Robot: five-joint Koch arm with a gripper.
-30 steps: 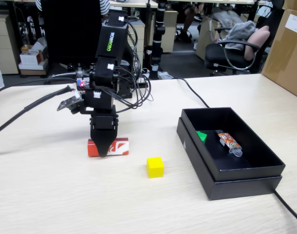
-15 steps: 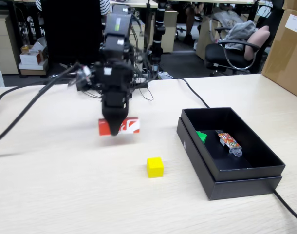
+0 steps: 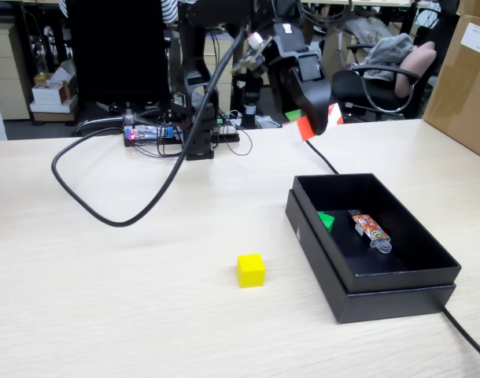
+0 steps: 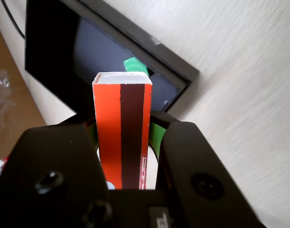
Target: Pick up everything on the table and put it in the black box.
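Note:
My gripper (image 3: 317,120) is high in the air above the far end of the black box (image 3: 397,279), shut on the red block (image 3: 306,127). In the wrist view the red block (image 4: 122,128) stands between the two black jaws, and the black box (image 4: 50,52) lies below with the green cube (image 4: 134,65) inside. The fixed view also shows the green cube (image 3: 326,220) on the box floor. The yellow cube (image 3: 251,269) sits on the table (image 3: 106,299), left of the box.
A small orange patterned packet (image 3: 371,229) lies inside the box beside the green cube. A thick black cable (image 3: 114,216) loops across the table's left half. A thin cable (image 3: 468,335) runs past the box's right corner. Cardboard boxes (image 3: 464,71) stand at the far right.
The gripper has lifted the red block off the table and swung it up and to the right, from the table's left middle to above the box's far end.

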